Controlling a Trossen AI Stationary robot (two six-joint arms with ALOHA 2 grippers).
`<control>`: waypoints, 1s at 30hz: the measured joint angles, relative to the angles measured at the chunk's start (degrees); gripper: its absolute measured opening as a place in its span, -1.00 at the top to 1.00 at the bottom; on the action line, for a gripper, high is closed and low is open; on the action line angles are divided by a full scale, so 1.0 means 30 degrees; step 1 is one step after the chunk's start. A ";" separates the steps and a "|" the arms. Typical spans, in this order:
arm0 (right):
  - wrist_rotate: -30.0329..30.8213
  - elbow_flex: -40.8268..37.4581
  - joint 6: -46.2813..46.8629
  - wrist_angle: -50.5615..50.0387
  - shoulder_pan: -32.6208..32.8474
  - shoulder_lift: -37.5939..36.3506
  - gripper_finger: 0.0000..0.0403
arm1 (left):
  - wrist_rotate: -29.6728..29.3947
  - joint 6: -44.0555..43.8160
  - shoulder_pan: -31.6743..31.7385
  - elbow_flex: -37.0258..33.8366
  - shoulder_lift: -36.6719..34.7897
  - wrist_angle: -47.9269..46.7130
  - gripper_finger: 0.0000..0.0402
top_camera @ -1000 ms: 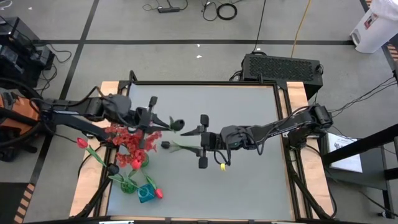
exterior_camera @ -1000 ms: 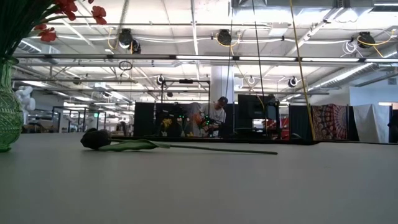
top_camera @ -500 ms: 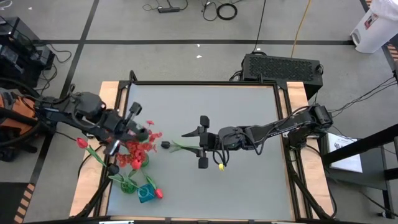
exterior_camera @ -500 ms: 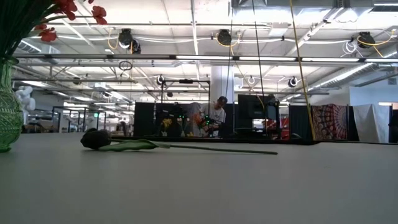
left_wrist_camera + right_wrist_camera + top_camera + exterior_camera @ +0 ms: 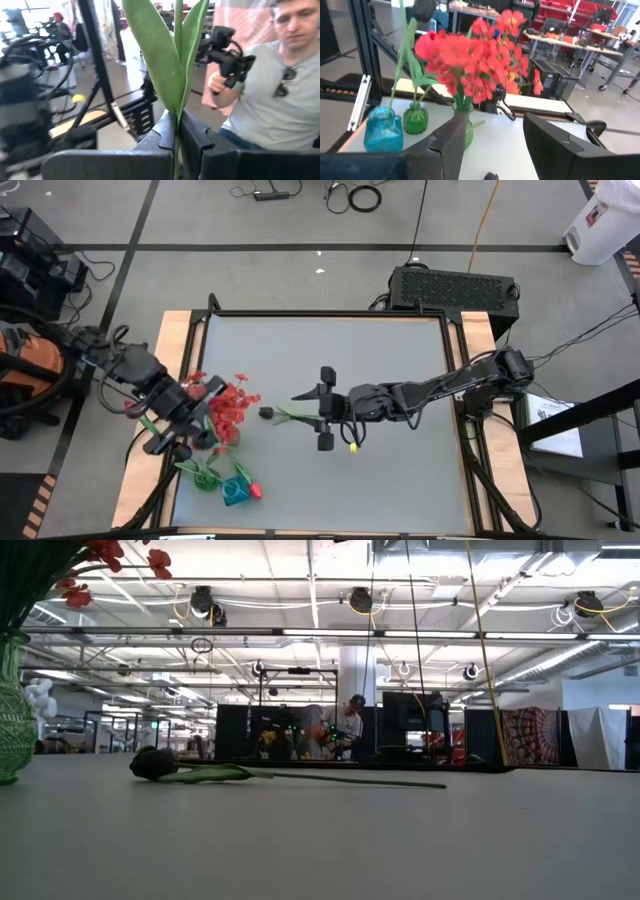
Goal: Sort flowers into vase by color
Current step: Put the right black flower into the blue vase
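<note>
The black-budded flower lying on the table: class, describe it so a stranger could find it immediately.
Start at the grey table and look to its middle, just in front of the right arm's open tool. There lies the black-budded flower on a long green stem, flat on the table, while all the other flowers stand in vases or are held in my left gripper.

A black-budded flower (image 5: pixel 155 763) lies flat mid-desk. Frilly red blooms (image 5: pixel 470 57) stand upright in a green vase (image 5: pixel 465 127); a green-leaved stem (image 5: pixel 176 75) is pinched in the left hand (image 5: pixel 175 135).
</note>
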 joint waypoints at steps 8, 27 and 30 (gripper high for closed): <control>0.0002 0.0007 0.0153 -0.0041 -0.0188 0.0747 0.06 | -0.0418 -0.1266 -0.1884 -0.0007 0.0701 0.0588 0.94; 0.0002 0.0007 0.0162 0.0178 -0.0342 0.1462 0.06 | -0.2060 -0.2475 -0.4719 -0.0025 0.3841 0.0145 0.94; -0.0005 0.0007 0.0304 0.0024 -0.0342 0.1462 0.06 | -0.2077 -0.2477 -0.4972 -0.0025 0.4065 -0.0324 0.94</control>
